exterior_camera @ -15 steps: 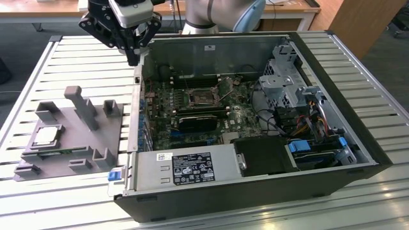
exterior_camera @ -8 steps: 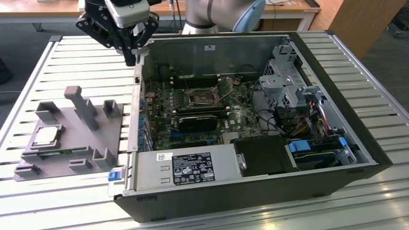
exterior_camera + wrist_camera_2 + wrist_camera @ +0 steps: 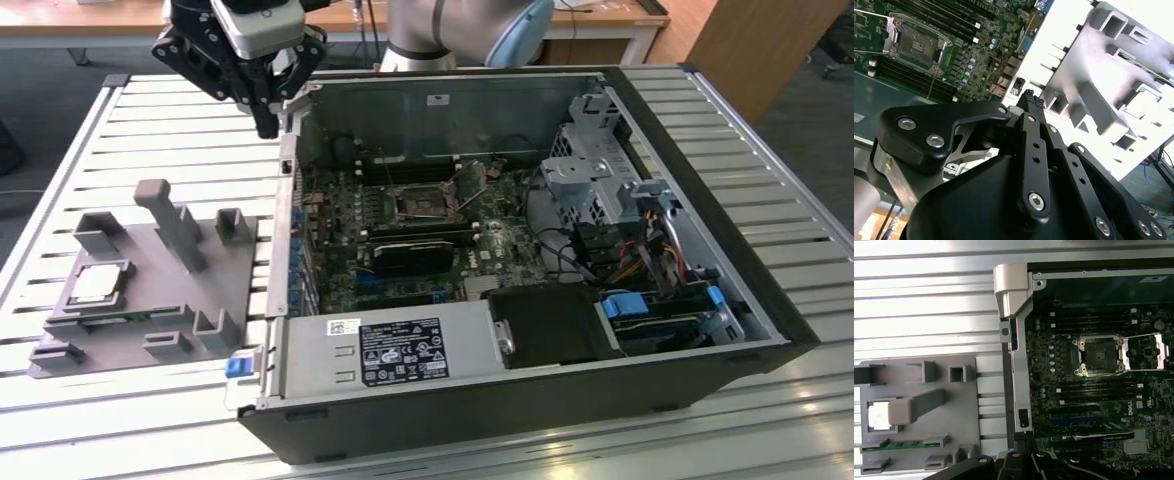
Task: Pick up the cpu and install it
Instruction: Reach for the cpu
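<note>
- Ribbed silver metal forms the table (image 3: 147, 130), which fills most of the exterior view; wooden desks (image 3: 80, 22) stand behind it.
- A black computer case (image 3: 534, 405) lies on its side on the table with its side panel off, towards the exterior view's right.
- Inside the case a green circuit board (image 3: 514, 240) faces up. Its square processor socket (image 3: 420, 203) is open and bare, and in the first wrist view the metal frame (image 3: 1145, 351) is swung back beside the socket (image 3: 1097, 356).
- A silver power supply (image 3: 387, 350) with a white label sits along the near side of the case.
- A grey plastic tray (image 3: 147, 300) with upright posts lies on the table just beside the case, on the exterior view's left.
- The cpu (image 3: 98, 283), a small shiny silver square, lies flat in a recess of that tray. In the first wrist view it shows as a bright square (image 3: 875, 417) partly behind a grey post.
- The black end effector (image 3: 267, 128) hangs from the pale arm (image 3: 461, 30) above the far corner of the case, on the tray's side and well apart from the cpu.
- Its fingers look pressed together, with nothing between them; their tip shows in both wrist views (image 3: 1029, 97) (image 3: 1024, 436).
</note>
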